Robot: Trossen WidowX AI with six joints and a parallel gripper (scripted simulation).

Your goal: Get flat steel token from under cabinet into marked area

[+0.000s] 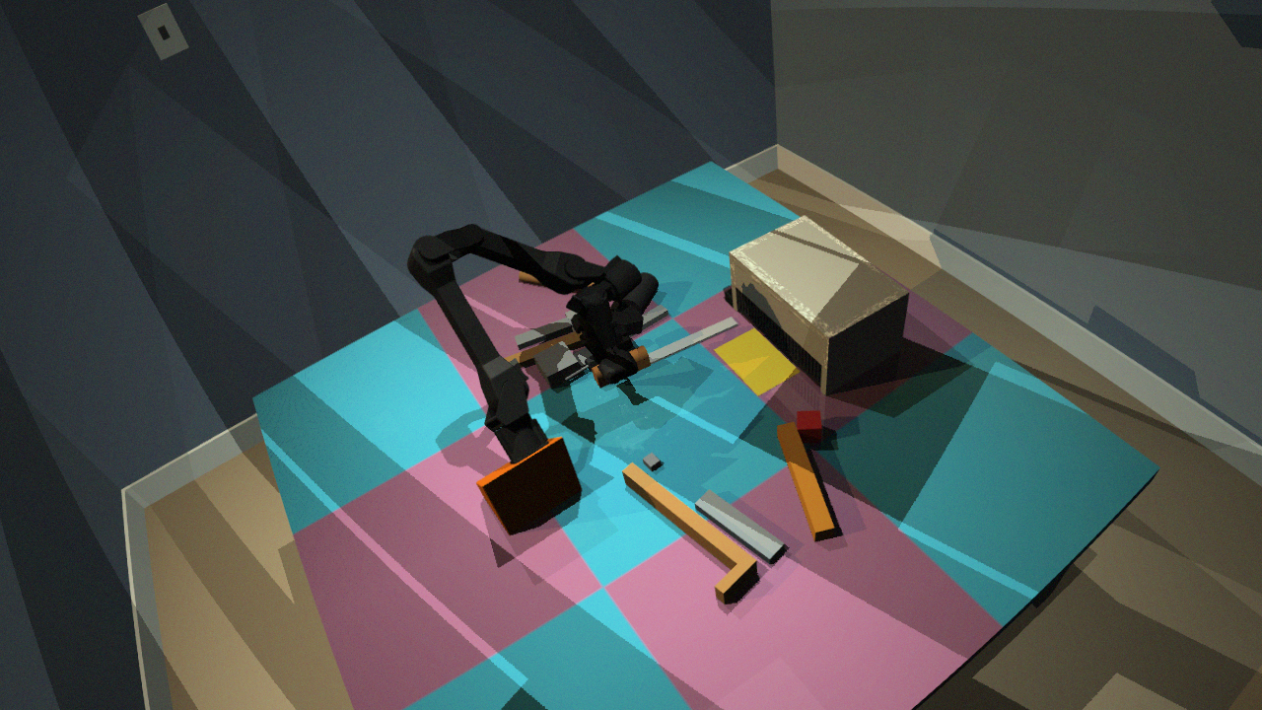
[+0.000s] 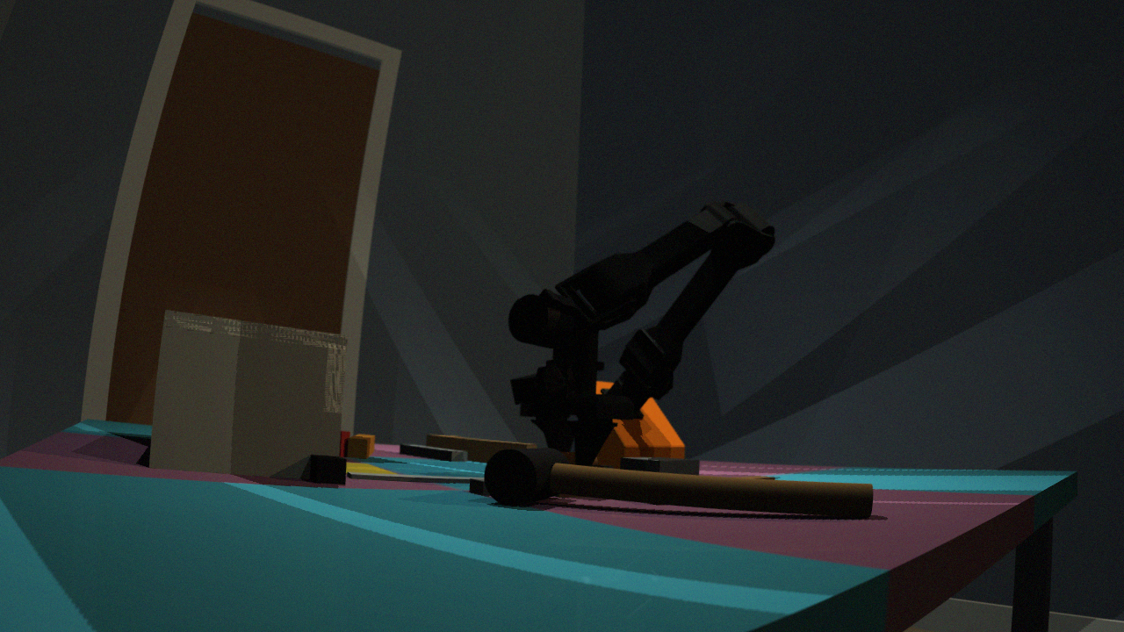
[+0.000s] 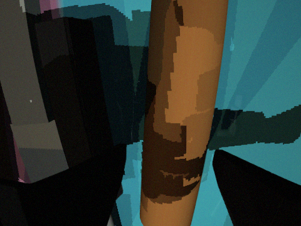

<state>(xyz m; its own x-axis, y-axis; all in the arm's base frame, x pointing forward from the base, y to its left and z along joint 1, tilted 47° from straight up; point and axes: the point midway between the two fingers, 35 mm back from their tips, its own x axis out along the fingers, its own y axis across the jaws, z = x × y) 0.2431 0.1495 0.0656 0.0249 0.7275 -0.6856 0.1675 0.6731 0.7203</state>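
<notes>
The beige cabinet stands at the back, dark vent slots along its front. The yellow marked area lies in front of it. No token can be made out. A tool with a round orange-brown handle and a thin flat grey blade lies low, its blade tip near the yellow area's far corner, outside the cabinet. My gripper is open around the handle, with a gap on both sides in the wrist view.
Grey and orange pieces lie close beside my gripper. A mallet lies beyond it. A black block sits at the cabinet's corner. A red block, orange bar, grey bar and L-shaped stick lie elsewhere.
</notes>
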